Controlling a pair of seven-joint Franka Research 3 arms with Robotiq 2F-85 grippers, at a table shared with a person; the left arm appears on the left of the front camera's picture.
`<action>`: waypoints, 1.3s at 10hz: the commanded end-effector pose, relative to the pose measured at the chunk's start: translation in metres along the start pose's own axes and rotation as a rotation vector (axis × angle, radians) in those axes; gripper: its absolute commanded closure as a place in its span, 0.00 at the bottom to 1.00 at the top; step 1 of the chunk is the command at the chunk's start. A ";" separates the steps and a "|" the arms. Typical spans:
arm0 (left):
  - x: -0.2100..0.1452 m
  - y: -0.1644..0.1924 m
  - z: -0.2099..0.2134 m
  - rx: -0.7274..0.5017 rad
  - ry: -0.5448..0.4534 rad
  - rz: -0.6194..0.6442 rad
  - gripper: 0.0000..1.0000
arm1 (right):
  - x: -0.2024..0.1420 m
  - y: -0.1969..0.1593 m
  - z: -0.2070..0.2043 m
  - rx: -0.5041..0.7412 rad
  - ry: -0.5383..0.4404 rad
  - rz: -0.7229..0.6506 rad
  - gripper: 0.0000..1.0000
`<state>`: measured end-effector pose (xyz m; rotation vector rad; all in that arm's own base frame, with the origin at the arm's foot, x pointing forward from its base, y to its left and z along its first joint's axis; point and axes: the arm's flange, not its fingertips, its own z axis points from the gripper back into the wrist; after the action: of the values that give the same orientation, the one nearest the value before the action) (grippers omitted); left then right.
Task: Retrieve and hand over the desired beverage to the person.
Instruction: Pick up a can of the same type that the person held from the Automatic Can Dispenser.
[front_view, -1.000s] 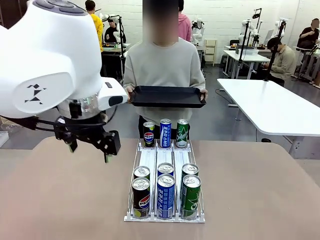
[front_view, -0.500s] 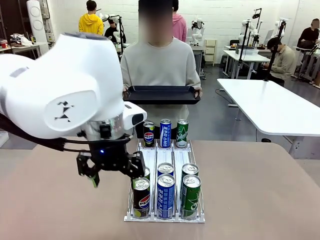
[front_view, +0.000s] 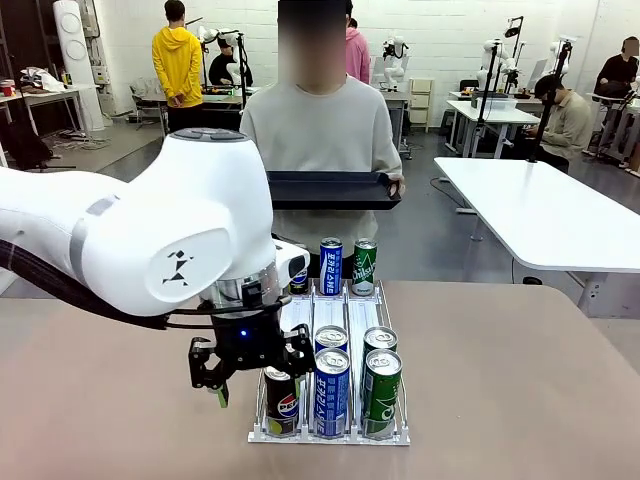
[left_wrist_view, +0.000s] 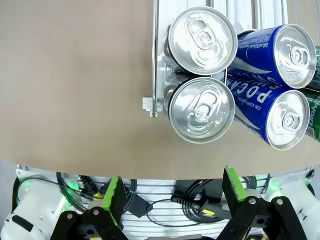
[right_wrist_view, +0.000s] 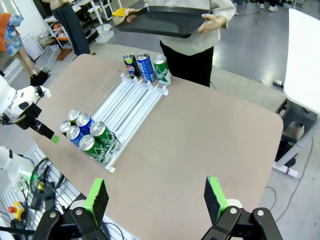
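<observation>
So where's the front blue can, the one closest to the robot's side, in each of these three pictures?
Front view: the front blue can stands low centre, in the middle lane of the white rack.
Left wrist view: right side, the lower of the two blue cans, seen from above.
Right wrist view: left of centre, the middle can of the row at the rack's near end.
Shared landmark: the white rack.

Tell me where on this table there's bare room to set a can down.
The widest bare patch is the table right of the rack, out to its edge. The rack's middle lanes lie bare between near cans and far cans. At its near left corner the left gripper hangs open, crowding that side. The held-out black tray is bare too.
</observation>
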<state>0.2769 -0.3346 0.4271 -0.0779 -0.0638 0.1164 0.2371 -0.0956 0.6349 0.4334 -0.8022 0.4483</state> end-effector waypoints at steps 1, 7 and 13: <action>0.003 -0.011 -0.001 0.016 -0.041 -0.026 0.00 | 0.000 0.000 -0.002 0.019 -0.005 0.004 0.00; 0.015 -0.031 -0.012 0.026 -0.067 -0.214 0.00 | 0.000 0.000 -0.002 0.019 -0.005 0.004 0.00; 0.021 -0.020 -0.009 0.052 -0.083 -0.234 0.00 | 0.000 0.000 -0.002 0.019 -0.005 0.004 0.00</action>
<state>0.2998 -0.3583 0.4189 -0.0280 -0.1255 -0.0938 0.2371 -0.0956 0.6349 0.4333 -0.8022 0.4483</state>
